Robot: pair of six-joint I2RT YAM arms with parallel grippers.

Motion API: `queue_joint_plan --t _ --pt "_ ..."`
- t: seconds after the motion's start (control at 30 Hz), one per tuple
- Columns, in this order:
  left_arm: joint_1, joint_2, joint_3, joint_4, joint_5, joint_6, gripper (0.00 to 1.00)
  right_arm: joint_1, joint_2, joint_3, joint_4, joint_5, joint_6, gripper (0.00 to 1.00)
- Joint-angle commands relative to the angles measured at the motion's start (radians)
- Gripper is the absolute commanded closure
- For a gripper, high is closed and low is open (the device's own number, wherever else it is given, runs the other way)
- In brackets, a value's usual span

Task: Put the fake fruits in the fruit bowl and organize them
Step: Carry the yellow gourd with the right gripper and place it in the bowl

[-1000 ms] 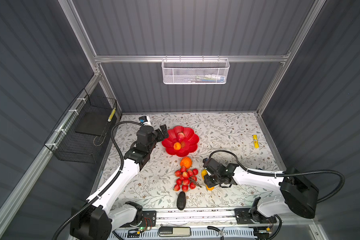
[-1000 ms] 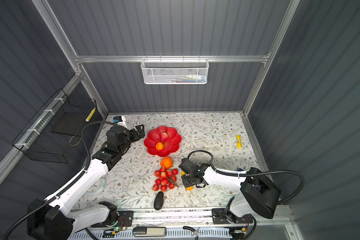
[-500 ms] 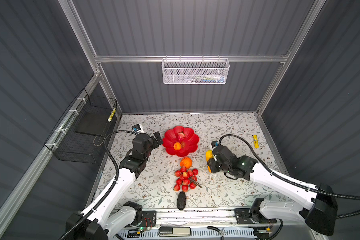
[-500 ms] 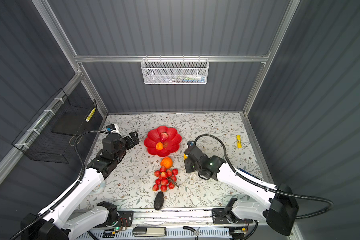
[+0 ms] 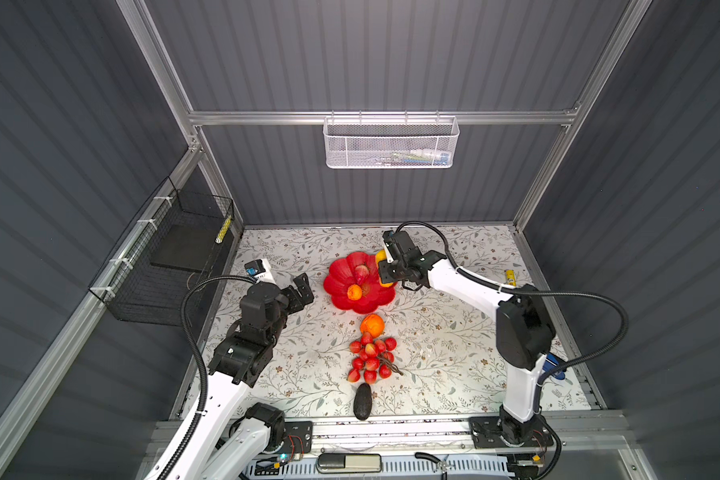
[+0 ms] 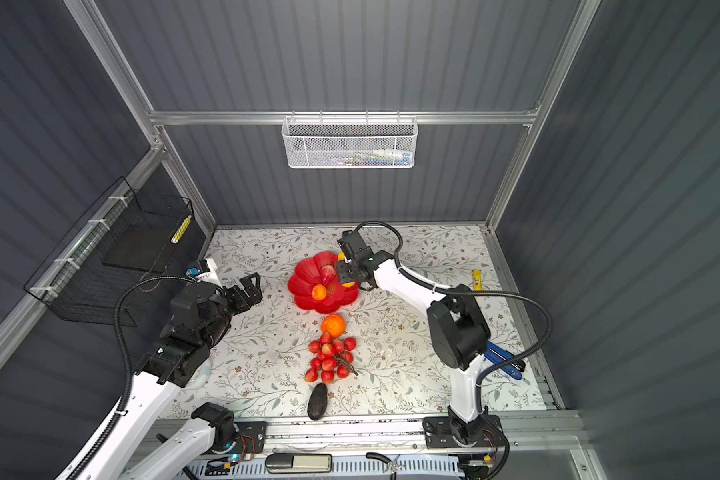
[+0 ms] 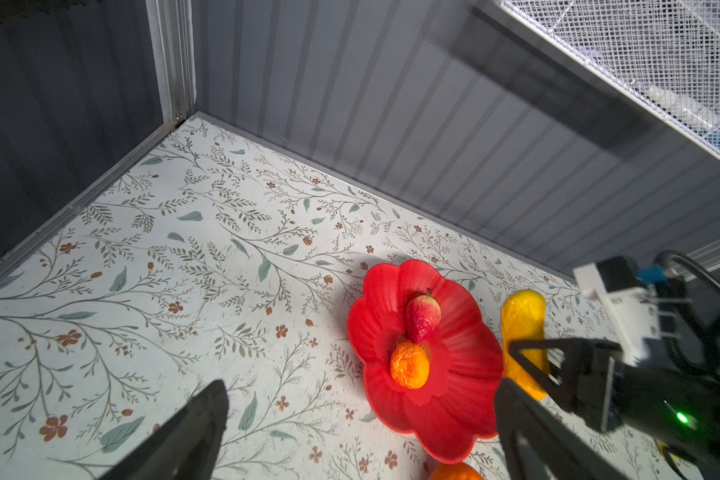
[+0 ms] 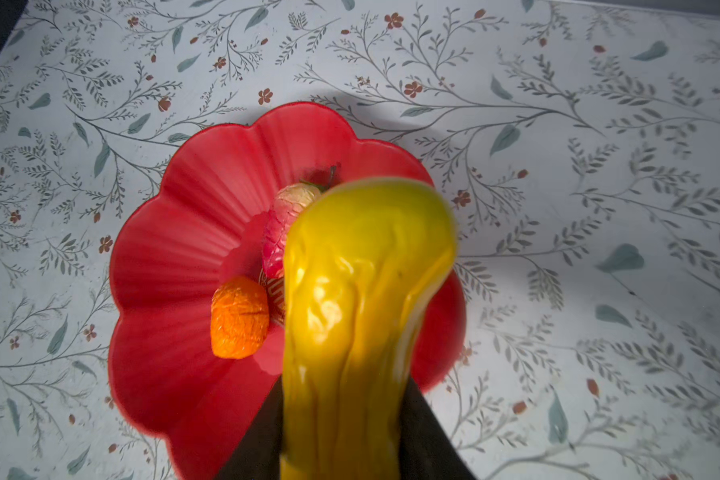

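Observation:
The red scalloped fruit bowl (image 5: 341, 276) (image 6: 304, 276) holds a small orange (image 5: 354, 292) and a red-yellow pointed fruit (image 5: 361, 272). My right gripper (image 5: 385, 271) (image 8: 346, 415) hangs over the bowl's right rim (image 8: 175, 249), shut on the yellow oblong fruit (image 8: 362, 291) (image 7: 522, 320). On the table in front of the bowl lie a big orange (image 5: 372, 324), a red grape bunch (image 5: 371, 359) and a dark avocado (image 5: 362, 401). My left gripper (image 5: 302, 291) (image 7: 360, 388) stands open and empty, left of the bowl (image 7: 454, 399).
A white mesh basket (image 5: 391, 143) hangs on the back wall. A black wire basket (image 5: 175, 249) is fixed to the left wall. A small yellow tube (image 5: 509, 277) lies near the right edge, and a blue tool (image 6: 504, 359) lies behind the right arm's base.
The right arm lifted the yellow fruit from beside the grapes and carried it back to the bowl's right rim. The left arm drew away from the bowl, to the left.

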Motion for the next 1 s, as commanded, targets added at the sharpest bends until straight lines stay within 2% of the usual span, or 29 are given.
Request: queue_joint_plan --t 0.0,0.33,0.47,0.73,0.87,0.97 --pt "0.004 -0.032 -0.014 -0.086 0.038 -0.008 0.0 -0.002 0.065 0.086 -0.028 -0.023 0.003 0.68" --pt "0.005 -0.049 -0.027 -0.125 0.089 -0.022 0.0 -0.009 0.203 0.176 -0.075 -0.051 0.076 0.64" --pt "0.005 -0.053 -0.035 -0.13 0.115 -0.035 0.0 -0.009 0.217 0.162 -0.07 -0.064 0.105 0.56" --pt "0.005 -0.048 -0.038 -0.138 0.129 -0.042 0.0 -0.009 0.218 0.163 -0.067 -0.067 0.121 0.35" --pt "0.005 -0.042 -0.044 -0.144 0.146 -0.059 0.0 -0.011 0.201 0.163 -0.068 -0.07 0.121 0.31" --pt "0.005 -0.018 -0.052 -0.141 0.221 -0.069 0.01 -0.011 0.124 0.122 -0.025 -0.088 0.118 0.29"
